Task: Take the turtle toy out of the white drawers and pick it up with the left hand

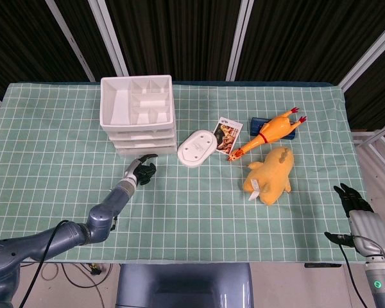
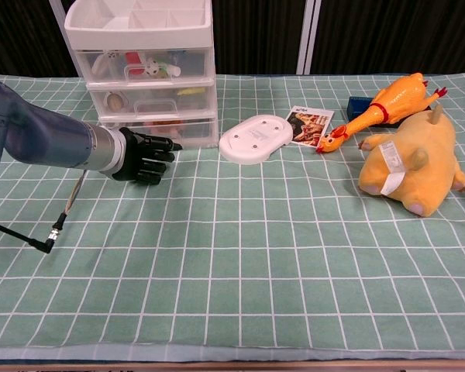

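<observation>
The head view looks steeply down from high at the near edge, taking in the whole table (image 1: 64, 128). The chest view sits low and close, facing twelve o'clock. Both share the drawers (image 1: 140, 115) (image 2: 146, 70) at ten o'clock.

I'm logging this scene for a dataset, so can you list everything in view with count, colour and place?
white drawers: one unit, white with clear fronts, back left of table; small toys inside, too blurred to name
oval plastic base: one, white, right of the drawers
picture card: one, printed, beside the oval base
rubber chicken: one, orange-yellow with red, back right
blue box: one, dark blue, behind the chicken
plush toy: one, yellow, right side, white tag
tablecloth: one, green with white grid, covering the table
loose cable: one, black, front left
left hand: black, holding nothing, in front of the lowest drawer
right hand: black, holding nothing, off the table's right edge
</observation>
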Controlling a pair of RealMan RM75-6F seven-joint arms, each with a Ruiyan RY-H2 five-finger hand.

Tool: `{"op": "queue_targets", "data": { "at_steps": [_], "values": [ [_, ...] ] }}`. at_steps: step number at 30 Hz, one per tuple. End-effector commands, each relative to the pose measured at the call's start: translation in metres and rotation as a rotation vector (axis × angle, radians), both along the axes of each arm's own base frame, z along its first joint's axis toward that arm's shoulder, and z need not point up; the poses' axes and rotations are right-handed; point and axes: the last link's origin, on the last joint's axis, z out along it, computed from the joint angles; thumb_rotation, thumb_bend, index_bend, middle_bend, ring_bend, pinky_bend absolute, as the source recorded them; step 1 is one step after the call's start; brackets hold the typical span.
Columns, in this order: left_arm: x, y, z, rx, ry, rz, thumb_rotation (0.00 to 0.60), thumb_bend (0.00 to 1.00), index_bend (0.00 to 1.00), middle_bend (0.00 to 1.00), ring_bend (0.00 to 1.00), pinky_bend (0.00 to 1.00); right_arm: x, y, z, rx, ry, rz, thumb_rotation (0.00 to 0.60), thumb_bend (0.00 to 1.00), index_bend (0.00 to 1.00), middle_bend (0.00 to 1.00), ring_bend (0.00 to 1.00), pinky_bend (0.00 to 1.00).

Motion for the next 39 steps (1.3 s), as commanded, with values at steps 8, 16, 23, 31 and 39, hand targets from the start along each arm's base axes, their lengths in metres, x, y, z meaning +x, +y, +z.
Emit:
{"op": "queue_targets", "data": {
  "at_steps": [8,16,23,31,39],
  "values": [
    [-0.01,-0.019,0.003,-0.03,0.04,-0.035,0.6,0.77,0.19,0.91,0.95,0.99,0.0,0.0,0.0,-0.002,0.001,-0.002,0.6,0.05,0.0,0.0,0.0,0.19],
    [-0.011,-0.034,0.012,-0.017,0.095,-0.146,0.6,0.78,0.15,0.91,0.95,1.0,0.0,0.0,0.0,-0.001,0.0,-0.001,0.6,0.05,0.0,0.0,0.0,0.19],
    [-0.005,-0.048,0.027,0.084,0.222,-0.306,0.6,0.78,0.15,0.91,0.95,1.0,0.001,-0.001,0.0,0.001,-0.004,-0.002,0.6,0.05,0.0,0.0,0.0,0.19],
    [0.002,-0.049,0.044,0.198,0.489,-0.487,0.6,0.78,0.15,0.91,0.95,1.0,0.001,-0.001,-0.001,0.005,-0.013,-0.006,0.6,0.05,0.0,0.0,0.0,0.19],
    [0.001,-0.038,0.052,0.202,0.646,-0.507,0.6,0.77,0.19,0.91,0.95,1.0,0.001,-0.001,-0.001,0.009,-0.021,-0.012,0.6,0.05,0.0,0.0,0.0,0.19]
  ]
}}
